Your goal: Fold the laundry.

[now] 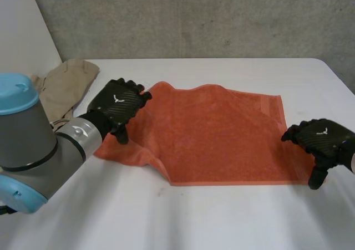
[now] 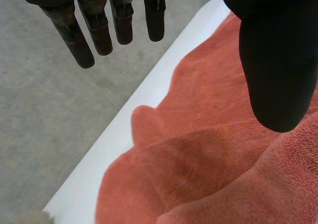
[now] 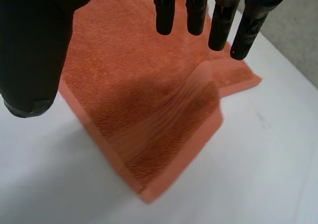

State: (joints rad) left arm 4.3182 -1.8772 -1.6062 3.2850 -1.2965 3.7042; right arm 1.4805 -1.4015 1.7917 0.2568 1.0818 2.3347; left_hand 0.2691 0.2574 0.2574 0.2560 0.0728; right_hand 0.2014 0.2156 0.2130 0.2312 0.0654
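Observation:
An orange towel [image 1: 213, 136] lies spread on the white table [image 1: 183, 217], rumpled along its left side. My left hand [image 1: 117, 103] hovers over the towel's left edge, open, fingers [image 2: 102, 35] straight and thumb apart above the bunched cloth [image 2: 213, 164]. My right hand [image 1: 320, 141] is over the towel's right edge near the front right corner, open too. In the right wrist view its fingers [image 3: 218, 25] hang straight above the towel's corner [image 3: 164, 134], holding nothing.
A beige garment [image 1: 64, 86] lies at the table's far left, just behind my left arm [image 1: 39, 150]. A grey concrete wall [image 1: 194, 17] runs behind the table. Bare table stretches in front of the towel.

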